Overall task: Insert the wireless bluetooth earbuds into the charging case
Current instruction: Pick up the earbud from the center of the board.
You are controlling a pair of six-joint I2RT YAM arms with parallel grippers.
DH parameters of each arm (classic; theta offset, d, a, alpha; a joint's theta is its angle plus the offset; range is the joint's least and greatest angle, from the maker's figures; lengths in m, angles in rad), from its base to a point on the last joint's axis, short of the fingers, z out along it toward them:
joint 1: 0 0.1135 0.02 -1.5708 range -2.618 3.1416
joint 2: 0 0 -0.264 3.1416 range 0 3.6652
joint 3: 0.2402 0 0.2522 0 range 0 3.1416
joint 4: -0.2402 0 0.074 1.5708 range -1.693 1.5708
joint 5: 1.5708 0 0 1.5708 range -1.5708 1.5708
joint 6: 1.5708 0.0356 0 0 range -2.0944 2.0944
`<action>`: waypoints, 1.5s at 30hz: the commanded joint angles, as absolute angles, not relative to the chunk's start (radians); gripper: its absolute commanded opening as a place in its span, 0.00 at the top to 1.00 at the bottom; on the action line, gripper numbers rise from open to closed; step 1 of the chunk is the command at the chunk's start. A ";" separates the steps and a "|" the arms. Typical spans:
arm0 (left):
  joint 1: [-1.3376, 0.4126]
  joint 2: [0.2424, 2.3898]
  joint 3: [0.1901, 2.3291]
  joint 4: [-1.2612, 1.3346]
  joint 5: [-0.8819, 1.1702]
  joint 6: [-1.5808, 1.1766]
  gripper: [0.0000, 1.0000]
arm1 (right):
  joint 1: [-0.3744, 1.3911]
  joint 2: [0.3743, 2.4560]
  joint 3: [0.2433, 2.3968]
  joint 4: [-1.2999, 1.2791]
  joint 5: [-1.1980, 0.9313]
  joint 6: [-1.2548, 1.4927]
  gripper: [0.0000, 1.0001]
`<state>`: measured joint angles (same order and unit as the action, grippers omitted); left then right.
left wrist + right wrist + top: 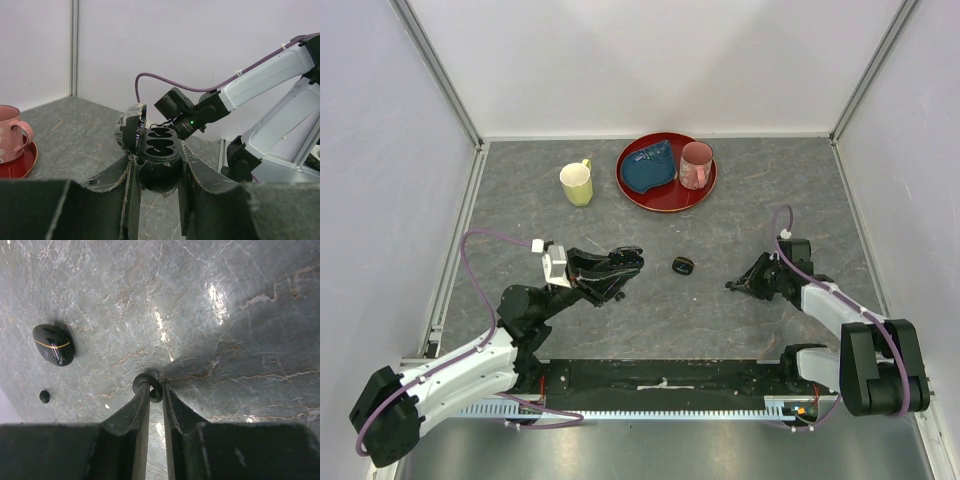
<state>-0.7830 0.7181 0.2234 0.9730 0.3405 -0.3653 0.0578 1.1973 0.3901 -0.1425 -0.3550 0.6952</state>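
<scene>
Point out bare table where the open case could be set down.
Bare: far right corner, beside the plate; far left, beside the yellow mug; near middle, this side of the closed case. Crowded: the plate, and between left gripper and right gripper.

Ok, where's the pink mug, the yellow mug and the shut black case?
pink mug [696,167], top view, on its outer side.
yellow mug [577,183], top view, inside its rim.
shut black case [53,345], right wrist view, on its middle, by the gold line.

The left arm [455,372] and right arm [828,303] have white shells, black joints, purple cables [480,232].
</scene>
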 commanded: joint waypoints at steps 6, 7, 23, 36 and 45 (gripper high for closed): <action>-0.788 0.730 0.261 0.999 0.333 -0.390 0.98 | 0.058 1.195 0.374 -0.068 -0.397 0.735 0.76; -0.788 0.733 0.261 0.997 0.333 -0.391 0.98 | 0.057 1.201 0.377 -0.066 -0.405 0.730 0.76; -0.788 0.749 0.259 0.999 0.331 -0.396 0.98 | 0.057 1.236 0.400 -0.048 -0.414 0.644 0.69; -0.788 0.750 0.255 0.996 0.327 -0.399 0.98 | 0.058 1.253 0.408 -0.018 -0.474 0.612 0.70; -0.788 0.762 0.258 0.999 0.328 -0.408 0.98 | 0.077 1.212 0.400 -0.020 -0.479 0.612 0.73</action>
